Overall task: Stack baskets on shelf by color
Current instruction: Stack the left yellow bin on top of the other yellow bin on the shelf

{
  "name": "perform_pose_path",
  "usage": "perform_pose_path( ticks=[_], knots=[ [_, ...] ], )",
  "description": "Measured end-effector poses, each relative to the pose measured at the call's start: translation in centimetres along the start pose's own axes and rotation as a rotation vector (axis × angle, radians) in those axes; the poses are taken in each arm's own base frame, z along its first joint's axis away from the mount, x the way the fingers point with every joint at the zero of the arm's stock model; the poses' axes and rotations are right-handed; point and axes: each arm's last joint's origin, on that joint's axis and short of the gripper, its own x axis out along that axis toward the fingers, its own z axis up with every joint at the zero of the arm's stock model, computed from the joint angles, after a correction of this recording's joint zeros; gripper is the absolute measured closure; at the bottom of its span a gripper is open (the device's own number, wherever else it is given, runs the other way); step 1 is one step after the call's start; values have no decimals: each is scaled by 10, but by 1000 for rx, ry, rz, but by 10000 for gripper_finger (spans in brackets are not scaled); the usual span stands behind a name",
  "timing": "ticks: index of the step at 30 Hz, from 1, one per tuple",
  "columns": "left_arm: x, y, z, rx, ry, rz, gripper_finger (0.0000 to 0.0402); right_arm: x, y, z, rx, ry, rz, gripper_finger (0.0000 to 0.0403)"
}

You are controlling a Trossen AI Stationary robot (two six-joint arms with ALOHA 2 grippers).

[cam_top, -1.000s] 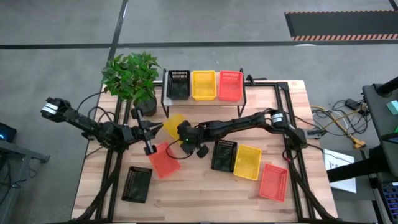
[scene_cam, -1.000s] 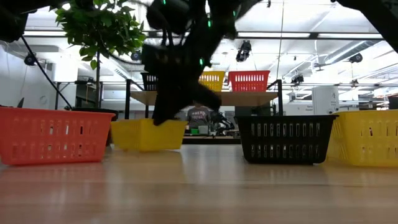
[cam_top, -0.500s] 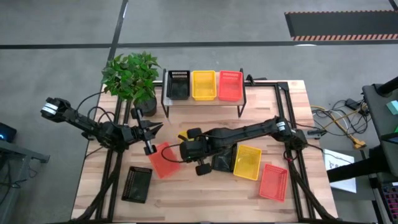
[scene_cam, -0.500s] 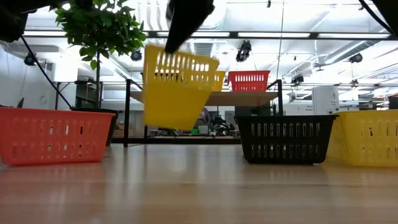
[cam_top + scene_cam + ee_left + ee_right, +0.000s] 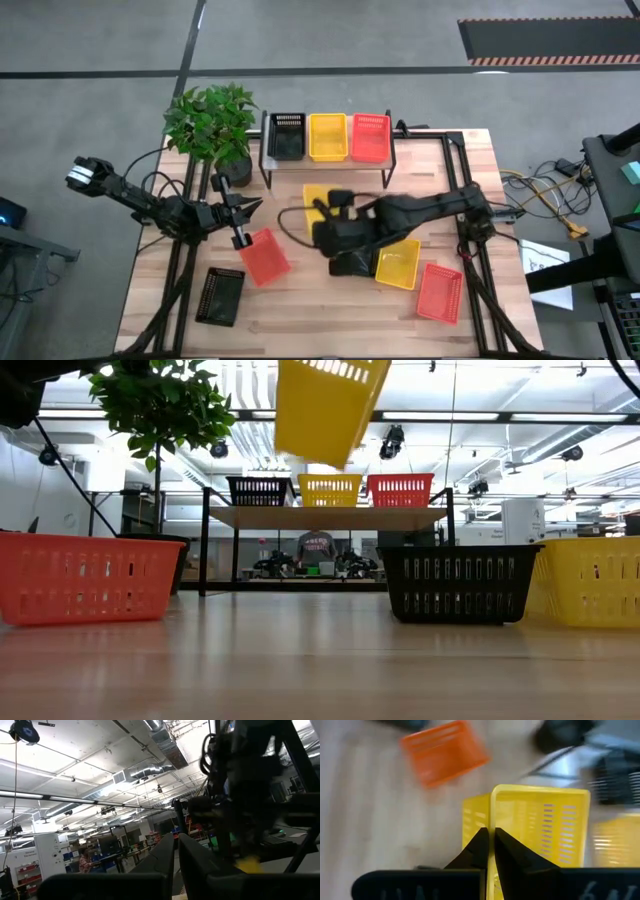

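My right gripper (image 5: 324, 206) is shut on a yellow basket (image 5: 316, 196) and holds it high over the middle of the table; in the low view this yellow basket (image 5: 330, 402) hangs tilted, above the level of the shelf (image 5: 330, 517). On the shelf (image 5: 330, 163) stand a black basket (image 5: 287, 135), a yellow one (image 5: 327, 135) and an orange one (image 5: 370, 137), side by side. My left gripper (image 5: 243, 212) waits shut over the table's left part, near an orange basket (image 5: 265, 256). My right gripper (image 5: 491, 831) pinches one side wall of the yellow basket at its rim (image 5: 492, 807), one finger inside the basket and one outside. The fingers come from above. The basket is lifted clear of the table and hangs tilted below them.
On the table lie a black basket (image 5: 222, 297) near the left front, a black one (image 5: 352, 260) partly under my right arm, a yellow one (image 5: 398, 263) and an orange one (image 5: 438, 293) to the right. A potted plant (image 5: 212, 122) stands left of the shelf.
My right gripper has risen and moved toward the table's right. The yellow basket, which stood on the table a second ago, has been lifted clear and now hangs tilted high above it.
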Motion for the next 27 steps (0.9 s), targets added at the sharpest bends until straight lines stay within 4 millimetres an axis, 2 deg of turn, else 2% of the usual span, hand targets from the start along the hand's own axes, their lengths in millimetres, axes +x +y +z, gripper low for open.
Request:
perform_pose_path(
  ticks=[5,8,11,15,20,23,27],
  knots=[
    [0,0,0,0,0,0,391,-20,-23,-2,-61,-45,-227,390],
    [0,0,0,-1,0,-1,391,-22,-45,-1,-91,-37,-353,391],
    [0,0,0,-1,0,-1,391,-13,-73,0,-98,-14,-395,391],
    [0,0,0,-1,0,-1,391,8,-113,-1,-88,40,-445,391],
    [0,0,0,0,0,-1,391,34,-163,-5,-16,45,-429,391],
    [0,0,0,1,1,-1,391,49,-184,-10,16,58,-388,391],
    [0,0,-1,2,2,-2,391,65,-200,-18,29,96,-337,391]
  ],
)
